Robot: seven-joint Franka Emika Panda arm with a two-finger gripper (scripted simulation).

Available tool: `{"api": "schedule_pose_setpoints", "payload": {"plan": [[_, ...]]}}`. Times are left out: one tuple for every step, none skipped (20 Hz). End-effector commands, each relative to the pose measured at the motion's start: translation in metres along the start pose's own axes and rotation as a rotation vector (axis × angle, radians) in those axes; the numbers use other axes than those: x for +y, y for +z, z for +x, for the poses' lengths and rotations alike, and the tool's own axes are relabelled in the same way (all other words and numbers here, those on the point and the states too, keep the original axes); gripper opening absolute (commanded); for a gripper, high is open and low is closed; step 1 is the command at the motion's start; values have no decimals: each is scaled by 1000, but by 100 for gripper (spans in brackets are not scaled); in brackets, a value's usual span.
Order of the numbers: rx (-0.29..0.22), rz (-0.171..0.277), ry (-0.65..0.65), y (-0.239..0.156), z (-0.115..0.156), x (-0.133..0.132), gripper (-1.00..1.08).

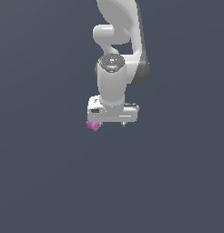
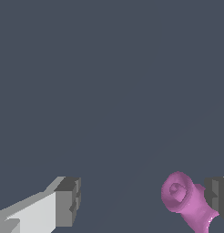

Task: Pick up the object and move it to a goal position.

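Observation:
The object (image 1: 92,125) is a small magenta-pink lumpy piece lying just below the gripper's end on the exterior view's left. In the wrist view the object (image 2: 185,201) shows a flared, spool-like body with a rounded, swirled end. My gripper (image 1: 110,123) hangs low over the floor with its jaws spread wide. Seen from the wrist, the gripper (image 2: 143,199) has one grey finger (image 2: 67,201) far from the object, while the other finger (image 2: 218,197) sits right beside it. The object lies outside the gap, off to one side. Whether that finger touches it I cannot tell.
A plain dark grey-blue floor (image 1: 50,182) fills both views. The white arm (image 1: 114,68) rises above the gripper toward the top of the exterior view. No other object shows.

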State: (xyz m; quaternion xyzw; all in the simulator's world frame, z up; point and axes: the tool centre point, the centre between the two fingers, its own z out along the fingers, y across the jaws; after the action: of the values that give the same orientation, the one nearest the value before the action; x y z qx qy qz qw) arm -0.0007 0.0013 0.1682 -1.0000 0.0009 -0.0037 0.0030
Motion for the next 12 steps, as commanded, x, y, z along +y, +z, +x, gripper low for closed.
{"api": "schedule_pose_setpoints", "payload": {"plan": [[0,0,0,0,0,0,100],[1,0,0,0,0,0,100],[2,0,-2,-1,0,0,100],[4,-1,-3,-2,0,1,100],[8,-1,-6,-4,1,1,100],[12,-2,-11,-6,1,2,100],[16,-3,-15,-8,1,3,100],[19,-4,-19,-9,2,3,100],[21,-4,-23,-11,2,3,100],[23,-5,-26,-11,2,3,100],[23,-5,-27,-12,3,3,100],[22,-5,-26,-11,2,3,100]]}}
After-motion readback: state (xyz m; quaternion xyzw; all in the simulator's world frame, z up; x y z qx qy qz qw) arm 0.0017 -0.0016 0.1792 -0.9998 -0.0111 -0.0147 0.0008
